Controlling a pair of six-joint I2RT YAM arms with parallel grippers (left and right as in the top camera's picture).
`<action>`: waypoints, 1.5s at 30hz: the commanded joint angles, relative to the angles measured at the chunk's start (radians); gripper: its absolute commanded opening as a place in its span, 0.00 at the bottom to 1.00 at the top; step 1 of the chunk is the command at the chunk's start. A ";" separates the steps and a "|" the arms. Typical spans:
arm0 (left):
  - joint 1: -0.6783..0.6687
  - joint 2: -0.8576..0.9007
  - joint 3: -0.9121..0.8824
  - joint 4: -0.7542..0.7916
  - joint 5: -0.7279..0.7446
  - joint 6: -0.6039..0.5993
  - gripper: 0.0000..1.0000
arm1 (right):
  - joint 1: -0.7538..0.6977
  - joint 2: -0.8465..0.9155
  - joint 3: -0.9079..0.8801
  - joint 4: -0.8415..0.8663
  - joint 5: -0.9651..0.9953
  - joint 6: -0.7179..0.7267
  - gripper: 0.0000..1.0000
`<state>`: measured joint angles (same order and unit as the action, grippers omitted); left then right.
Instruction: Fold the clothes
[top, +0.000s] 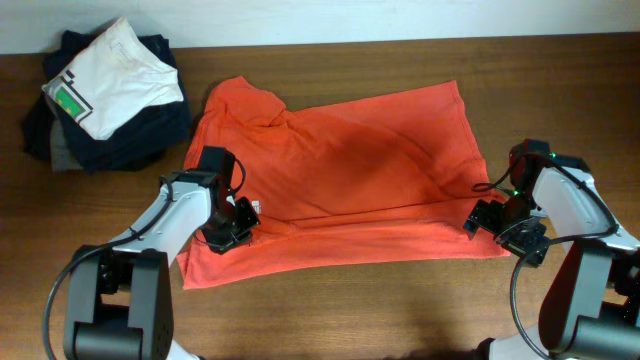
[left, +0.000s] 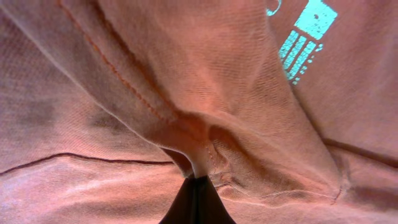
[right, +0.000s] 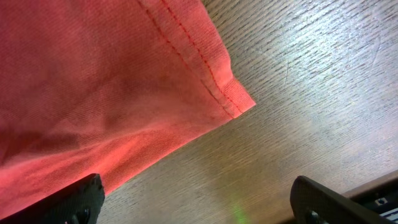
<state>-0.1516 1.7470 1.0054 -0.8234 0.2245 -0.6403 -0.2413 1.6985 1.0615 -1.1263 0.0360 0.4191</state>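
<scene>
Left hand (top: 228, 218): fingers together, clamped on a raised pinch of the orange-red T-shirt (top: 370, 170), just beside the small white tag (top: 255, 207). Right hand (top: 487, 218): fingers (right: 84, 196) apart, gripping nothing, over bare bench (top: 400, 300) just beside the shirt's stitched hem corner (right: 239, 102), near the right edge. The T-shirt lies spread and wrinkled across the middle of the bench. At the far left corner, a white shirt (top: 115, 75) rests on a pile of dark garments (top: 140, 140).
</scene>
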 joint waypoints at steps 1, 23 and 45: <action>-0.006 0.009 0.018 0.000 -0.003 0.005 0.01 | -0.001 -0.017 0.015 -0.003 -0.002 0.004 0.99; -0.161 -0.023 0.116 0.233 -0.215 0.298 0.37 | -0.001 -0.017 0.015 -0.002 -0.002 0.004 0.99; -0.035 0.157 -0.037 0.031 -0.138 0.264 0.01 | 0.135 0.074 -0.185 0.430 -0.206 -0.042 0.10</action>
<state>-0.1883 1.8069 1.0252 -0.7368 0.0360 -0.3782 -0.1169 1.7329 0.9340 -0.7380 -0.1638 0.3431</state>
